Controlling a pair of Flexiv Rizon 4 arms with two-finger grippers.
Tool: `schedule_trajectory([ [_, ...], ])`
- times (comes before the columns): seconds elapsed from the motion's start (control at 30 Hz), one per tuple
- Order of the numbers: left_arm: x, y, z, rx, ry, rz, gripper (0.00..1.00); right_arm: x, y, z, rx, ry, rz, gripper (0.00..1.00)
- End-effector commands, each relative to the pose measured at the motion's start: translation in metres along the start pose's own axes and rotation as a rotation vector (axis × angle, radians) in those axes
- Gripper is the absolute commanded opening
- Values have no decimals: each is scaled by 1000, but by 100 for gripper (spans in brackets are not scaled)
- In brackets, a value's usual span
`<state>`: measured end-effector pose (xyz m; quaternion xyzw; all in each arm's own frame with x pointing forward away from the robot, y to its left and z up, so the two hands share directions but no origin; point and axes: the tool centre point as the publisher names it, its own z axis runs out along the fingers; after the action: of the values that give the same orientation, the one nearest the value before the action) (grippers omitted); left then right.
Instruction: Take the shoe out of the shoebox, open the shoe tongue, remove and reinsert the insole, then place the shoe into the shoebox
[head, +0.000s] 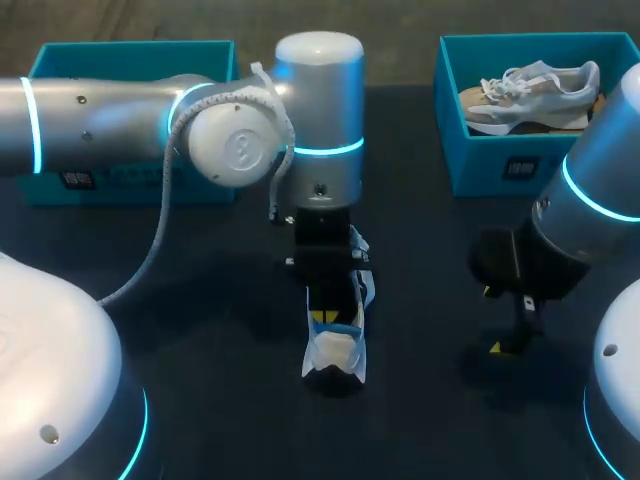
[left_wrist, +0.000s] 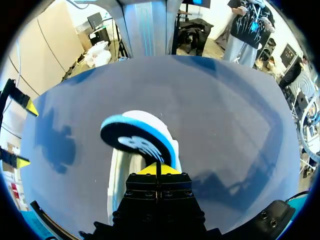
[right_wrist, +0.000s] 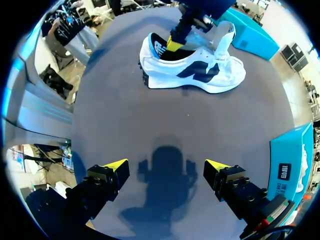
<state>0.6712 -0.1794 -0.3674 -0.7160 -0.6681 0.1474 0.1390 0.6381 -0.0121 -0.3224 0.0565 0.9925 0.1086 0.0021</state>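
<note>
Shoe (head: 335, 355) mid-tabletop (head: 420, 400), heel to near edge, toe to far edge. Left end effector (head: 322, 318) down in its heel opening, clamped on insole (left_wrist: 136, 139); insole's heel end sits raised above the shoe. Right end effector (head: 491, 320) right of shoe, well apart, toward right edge, fingers spread over bare tabletop. Box (head: 130, 60) at far-left corner. Second box (head: 500, 165) at far-right corner, another shoe (head: 530, 95) in it.

The bench (head: 220, 400) has a dark, matt, smooth top. The shoe (right_wrist: 192, 67) is white woven cloth with smoother dark side patches. Its insole (left_wrist: 137, 140) shows a foam-like blue edge. The shoebox (head: 500, 165) looks like matt teal card. The left arm (head: 100, 125) has a glossy, smooth shell. The left claw (left_wrist: 157, 170) and right claw (right_wrist: 166, 166) are matt black.
</note>
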Motion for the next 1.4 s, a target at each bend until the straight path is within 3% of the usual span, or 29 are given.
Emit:
schedule_trajectory([
  [0.03, -13, 5, 19, 19, 14, 4, 0, 2, -1, 0, -1, -3, 0, 100],
  [0.23, -11, 14, 32, -33, 39, -30, 0, 2, -1, 0, -1, -3, 0, 100],
  [0.5, -2, 6, -13, -53, -7, -28, 0, 2, -1, 0, -1, -3, 0, 100],
  [0.57, -3, -1, -21, -19, 11, -7, 0, 2, -1, 0, -1, -3, 0, 100],
  [0.8, -2, -7, -30, -50, 129, -3, 0, 2, -1, 0, -1, -3, 0, 100],
  [1.4, 6, -1, 20, -6, 197, -15, 0, 2, -1, 0, -1, -3, 0, 100],
])
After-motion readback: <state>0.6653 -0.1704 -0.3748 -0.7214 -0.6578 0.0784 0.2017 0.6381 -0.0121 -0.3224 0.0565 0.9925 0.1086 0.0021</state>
